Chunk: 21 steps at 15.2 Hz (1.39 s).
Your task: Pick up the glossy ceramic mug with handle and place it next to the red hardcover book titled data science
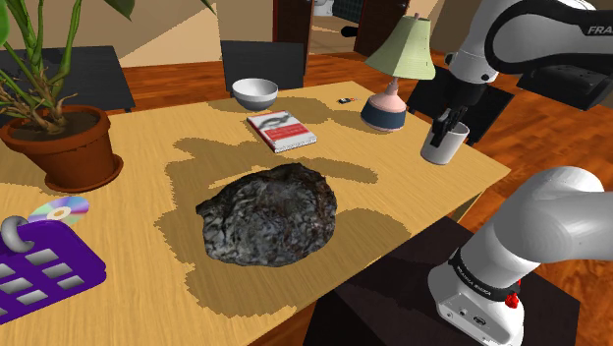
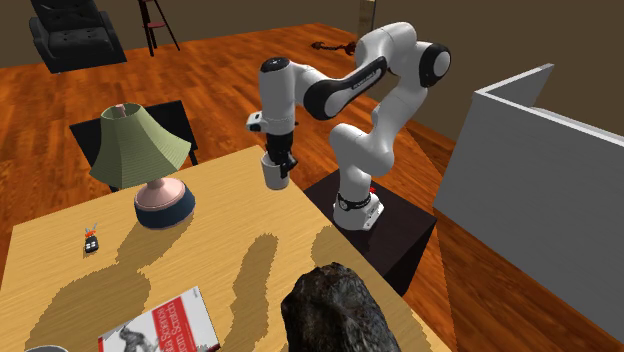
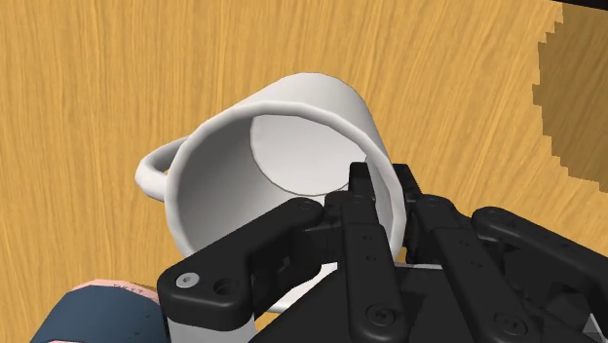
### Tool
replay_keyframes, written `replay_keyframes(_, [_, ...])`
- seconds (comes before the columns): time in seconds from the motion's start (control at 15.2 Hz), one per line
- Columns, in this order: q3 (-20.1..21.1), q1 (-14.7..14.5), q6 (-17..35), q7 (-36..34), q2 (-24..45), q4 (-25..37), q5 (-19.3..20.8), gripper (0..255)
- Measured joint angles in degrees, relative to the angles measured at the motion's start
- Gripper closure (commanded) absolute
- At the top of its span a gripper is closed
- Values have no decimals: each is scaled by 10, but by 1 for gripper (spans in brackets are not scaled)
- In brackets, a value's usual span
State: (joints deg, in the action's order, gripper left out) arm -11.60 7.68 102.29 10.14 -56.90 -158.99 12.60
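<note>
White and smooth, the mug [image 3: 283, 146] is tilted in the gripper [image 3: 382, 190]. The fingers are drawn almost together on its wall, one inside the rim and one outside, roughly across from the handle. It is at the corner of the table [image 1: 413, 187] nearest the arm, just beside the lamp [image 1: 398, 59].

A pinch on one thin wall looks weak to me. The mug could swivel further or slide out if the arm moves briskly. The lamp's blue base is close, and its shade juts out above, so a low sideways carry could knock it. The red-edged book [image 1: 282, 130] lies well apart, past the lamp toward the shoulder view's left. A bowl [image 1: 254, 93] sits just behind it and a dark rock [image 1: 267, 213] is nearer the camera. A careless set-down there could bump one of them.

The mug's base is clear of the table. The fingers' contact faces are hidden by the hand and the mug wall. The book's title is too small to read. A small dark object [image 2: 91, 240] near the lamp is too small to identify.
</note>
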Motion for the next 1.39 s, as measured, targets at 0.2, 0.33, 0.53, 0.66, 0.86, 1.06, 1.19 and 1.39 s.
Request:
replay_keyframes(0.2, [6, -3, -24, 0, -2, 23, -6, 255])
replay_keyframes(0.33, [8, -4, -39, 2, 0, 39, -8, 255])
replay_keyframes(0.53, [12, -6, -60, 2, 1, 61, -12, 255])
replay_keyframes(0.66, [13, -6, -72, 4, 4, 77, -13, 255])
replay_keyframes(0.86, [8, -14, -46, 3, 60, 107, -15, 255])
replay_keyframes(1.06, [7, -26, -9, -5, 127, 136, -22, 255])
replay_keyframes(1.19, [2, -34, 22, -6, 186, 164, -26, 255])
replay_keyframes(1.39, [-4, -45, 50, -6, 263, 213, -35, 255])
